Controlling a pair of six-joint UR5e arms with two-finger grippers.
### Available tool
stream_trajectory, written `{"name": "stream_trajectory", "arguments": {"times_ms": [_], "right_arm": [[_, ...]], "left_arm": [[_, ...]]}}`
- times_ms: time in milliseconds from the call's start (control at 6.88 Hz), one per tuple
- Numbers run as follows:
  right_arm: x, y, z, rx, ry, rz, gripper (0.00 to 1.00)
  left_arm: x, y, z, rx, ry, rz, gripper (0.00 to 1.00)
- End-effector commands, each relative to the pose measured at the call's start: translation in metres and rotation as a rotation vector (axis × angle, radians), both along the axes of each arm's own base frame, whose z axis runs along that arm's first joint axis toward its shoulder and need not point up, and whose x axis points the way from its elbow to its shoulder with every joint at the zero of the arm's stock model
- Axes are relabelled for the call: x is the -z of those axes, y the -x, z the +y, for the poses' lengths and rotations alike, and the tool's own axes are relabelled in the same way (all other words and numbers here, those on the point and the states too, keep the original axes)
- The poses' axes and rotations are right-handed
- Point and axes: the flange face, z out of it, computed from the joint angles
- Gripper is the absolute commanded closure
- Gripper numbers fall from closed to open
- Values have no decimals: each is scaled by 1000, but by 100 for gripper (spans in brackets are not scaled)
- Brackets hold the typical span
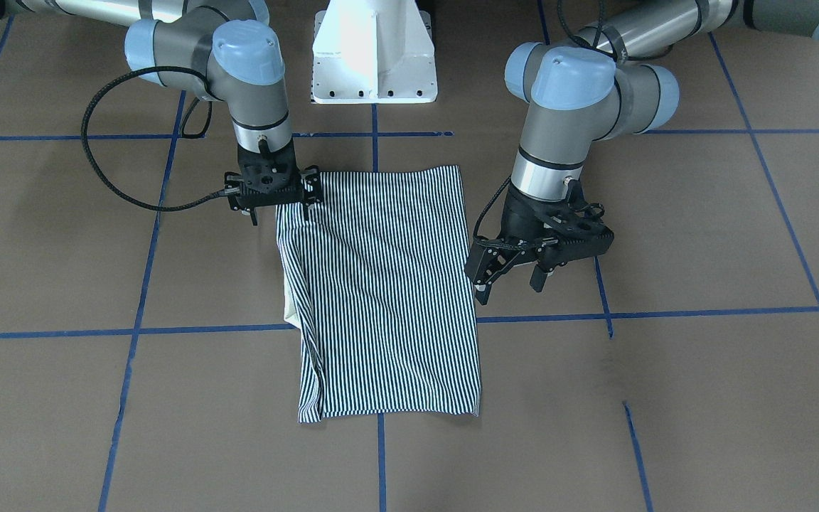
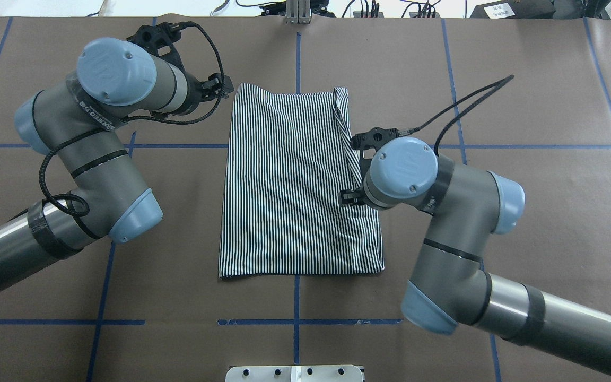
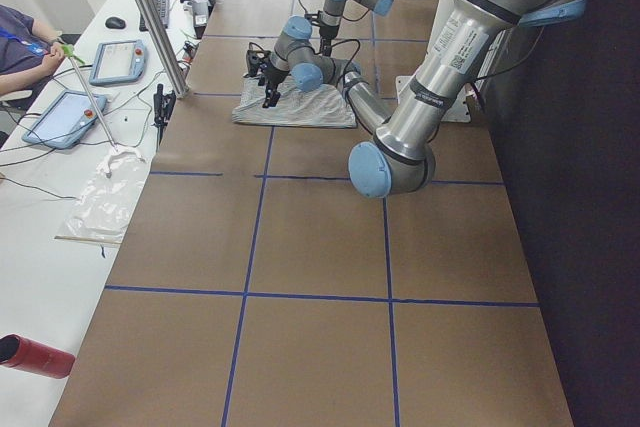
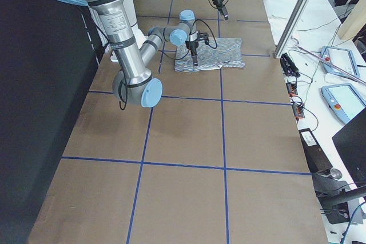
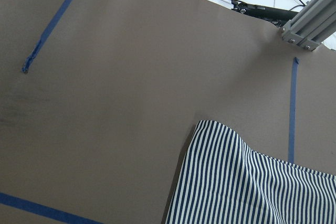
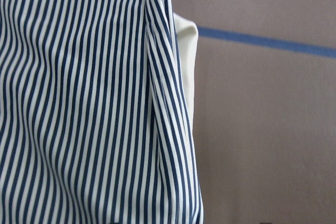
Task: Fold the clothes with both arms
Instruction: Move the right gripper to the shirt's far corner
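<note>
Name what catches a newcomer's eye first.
The striped shirt lies folded into a rectangle in the middle of the table, a cream sliver peeking from one edge. The left arm hangs beside it, jaws open; the right arm stands over its corner by the white base.

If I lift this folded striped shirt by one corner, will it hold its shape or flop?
Likely floppy: the striped shirt lies flat with soft wrinkles and a loose rippled fold along one edge, so a one-corner lift would probably unfold it. Probably light, being thin fabric. The cream collar peeking from the edge may slip out.
</note>
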Motion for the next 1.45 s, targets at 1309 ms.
{"name": "stream_trajectory", "arguments": {"times_ms": [1309], "right_arm": [[-92, -28, -146, 157, -50, 205, 0]], "left_arm": [[5, 5, 1, -32, -7, 9, 0]]}}
